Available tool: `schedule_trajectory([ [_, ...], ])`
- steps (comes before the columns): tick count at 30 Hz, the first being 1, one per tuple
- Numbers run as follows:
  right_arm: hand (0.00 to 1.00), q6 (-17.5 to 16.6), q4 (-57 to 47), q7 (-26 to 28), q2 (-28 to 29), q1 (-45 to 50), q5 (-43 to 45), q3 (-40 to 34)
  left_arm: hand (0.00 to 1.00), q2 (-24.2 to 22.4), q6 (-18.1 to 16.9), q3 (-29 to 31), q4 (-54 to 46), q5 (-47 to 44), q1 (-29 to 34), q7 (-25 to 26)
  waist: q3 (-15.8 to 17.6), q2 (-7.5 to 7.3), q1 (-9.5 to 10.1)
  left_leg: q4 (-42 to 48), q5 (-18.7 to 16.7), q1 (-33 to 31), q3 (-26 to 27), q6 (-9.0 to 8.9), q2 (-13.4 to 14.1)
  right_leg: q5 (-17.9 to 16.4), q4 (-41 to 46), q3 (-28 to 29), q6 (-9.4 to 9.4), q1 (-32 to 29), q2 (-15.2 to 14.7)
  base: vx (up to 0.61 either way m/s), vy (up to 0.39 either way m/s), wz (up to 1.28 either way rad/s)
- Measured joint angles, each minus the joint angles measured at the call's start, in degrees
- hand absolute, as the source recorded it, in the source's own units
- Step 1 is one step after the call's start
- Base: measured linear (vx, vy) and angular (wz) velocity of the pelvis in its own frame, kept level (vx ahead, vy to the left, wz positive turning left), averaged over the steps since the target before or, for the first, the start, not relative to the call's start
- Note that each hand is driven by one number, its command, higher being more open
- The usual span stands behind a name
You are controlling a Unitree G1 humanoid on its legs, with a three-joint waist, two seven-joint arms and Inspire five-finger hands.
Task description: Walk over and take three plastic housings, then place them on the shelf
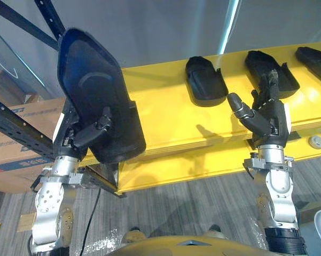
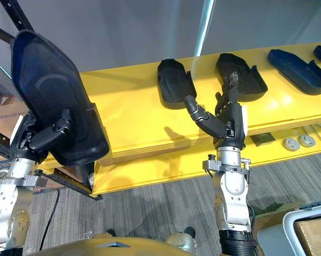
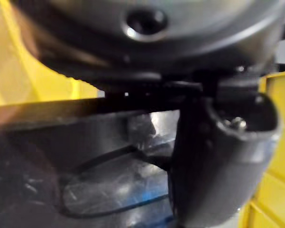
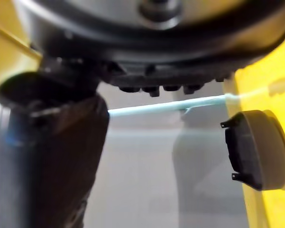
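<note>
A large dark plastic housing [image 1: 99, 96] stands nearly upright at the left, and my left hand [image 1: 85, 133] is shut on its lower part, thumb across its hollow face. The same housing [image 3: 85, 180] shows close in the left wrist view under the thumb [image 3: 218, 161]. Four more dark housings lie on the yellow shelf [image 1: 165, 122]: one in the middle [image 1: 205, 80], one to its right [image 1: 269, 72], two at the far right [image 1: 316, 61]. My right hand [image 1: 264, 114] is raised in front of the shelf, open and holding nothing, just below the second housing.
Cardboard boxes [image 1: 16, 138] sit behind a dark perforated rack post [image 1: 16, 128] at the left. Two round grey discs [image 2: 299, 142] lie on the shelf's lower ledge at the right. A pale bin holding a box [image 2: 304, 229] stands at the lower right on the grey floor.
</note>
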Motion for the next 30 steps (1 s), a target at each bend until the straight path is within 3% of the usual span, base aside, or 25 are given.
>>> schedule_trajectory([
  [5,1.0,1.6,0.0,3.0,0.0,0.1,-0.2,2.1,0.0,7.7,3.4,1.2,6.2,-2.5,-11.5,-0.2,-0.1,-0.28,-0.15,-1.6,0.7,1.7,1.4,-0.02,-0.2,0.0,-0.2,0.9,-0.01,0.2,0.1,-0.02,-0.001,-0.12],
  [10,1.0,2.6,0.9,4.4,-0.1,0.4,-0.1,4.6,0.0,16.0,8.2,1.6,22.8,-8.1,-24.2,2.0,-0.1,-0.29,-1.55,-3.0,1.6,2.4,3.4,-0.17,-0.1,1.5,-2.2,2.4,-0.7,-0.2,1.2,-0.04,-0.011,-0.16],
  [16,1.0,2.6,2.6,4.1,-0.3,2.0,-0.1,5.7,0.0,18.7,11.9,-0.2,36.6,-8.7,-34.7,3.6,-0.1,-0.28,-3.04,-3.0,1.7,2.5,4.2,-0.23,0.1,1.8,-2.2,3.3,-0.9,-0.8,1.5,-0.01,-0.007,-0.08],
  [20,1.0,2.6,2.6,3.9,-0.3,3.3,-0.2,6.7,0.0,20.7,13.6,-3.0,39.8,-10.7,-39.3,5.0,0.0,-0.26,-3.52,-3.0,1.7,2.4,5.2,-0.23,0.1,2.0,-2.2,4.6,-1.02,-1.8,1.7,-0.01,-0.005,-0.12],
  [23,1.0,2.6,2.6,3.6,-0.3,4.5,-2.3,7.2,0.0,20.7,14.0,-4.0,39.9,-11.2,-40.4,6.1,0.0,-0.24,-4.88,-3.0,1.7,2.5,5.5,-0.24,0.1,2.0,-2.3,4.8,-1.03,-1.8,1.8,-0.01,-0.008,-0.03],
  [26,1.0,2.6,2.6,3.3,-0.3,5.1,-2.2,7.5,0.0,20.7,15.4,-4.6,40.9,-11.2,-41.3,6.4,0.0,-0.22,-4.93,-3.1,1.7,2.9,6.3,-0.24,0.2,2.4,-2.9,5.6,-1.15,-1.8,2.1,-0.02,-0.012,-0.13],
  [30,1.0,2.6,2.4,3.0,-0.2,6.2,-2.2,7.7,0.0,20.5,19.8,-5.7,45.5,-11.1,-42.6,7.7,0.0,-0.12,-5.87,-3.1,1.7,3.1,6.9,-0.28,0.3,2.8,-3.5,6.1,-1.22,-1.8,2.4,-0.03,-0.014,-0.07],
])
